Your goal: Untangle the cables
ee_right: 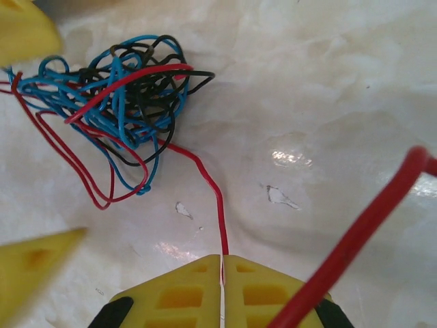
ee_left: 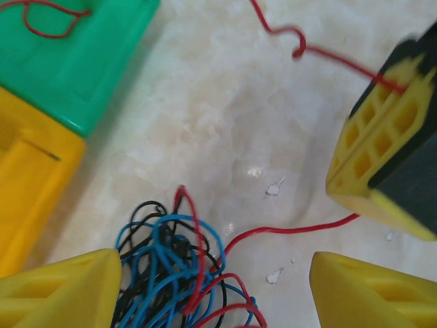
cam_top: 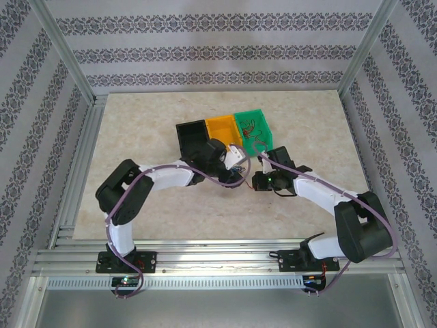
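Right jaws pinch a red wire (ee_right: 222,225) running from the cables (ee_right: 130,96) on the desk (ee_right: 328,82). Left jaws gape, seemingly straddling them.

My left hand (ee_left: 218,294) hangs low with its fingers (ee_left: 61,290) spread wide; my right hand (ee_right: 222,287) is pinched fully together.

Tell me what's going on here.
A two-armed robot is working on a tangle of thin red, blue and black wires lying on the marble-pattern table. The right gripper is shut on a red wire that runs out of the tangle. The left gripper stands open over the tangle, holding nothing. A separate red wire lies in the green plastic bin.
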